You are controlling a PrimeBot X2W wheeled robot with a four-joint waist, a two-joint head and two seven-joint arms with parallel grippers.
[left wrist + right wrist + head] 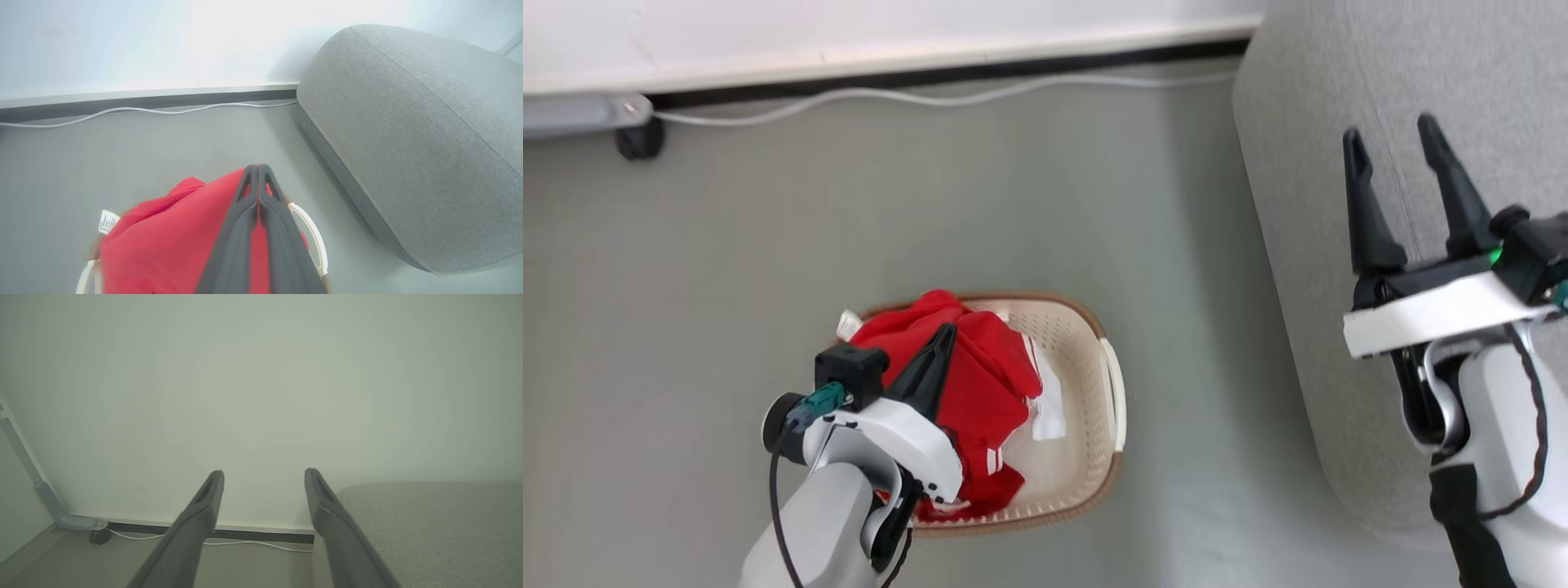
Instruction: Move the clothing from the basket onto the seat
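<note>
Item: clothing (988, 384), red, is pinched by the clenched left gripper (943, 335) over the basket (1086, 457). Right gripper (1390, 131) is held released by the seat (1307, 245).

This looks to me like a plain living room, or a test room set up as one. A big grey fabric sofa (408, 134) stands on a smooth grey floor (931, 204) near a bare white wall (261, 375). A laundry basket (1086, 343) of red clothing (980, 367) sits beside it. A white cable (947, 102) trails along the dark skirting (1013, 69), past a grey frame on a castor (637, 140).
</note>
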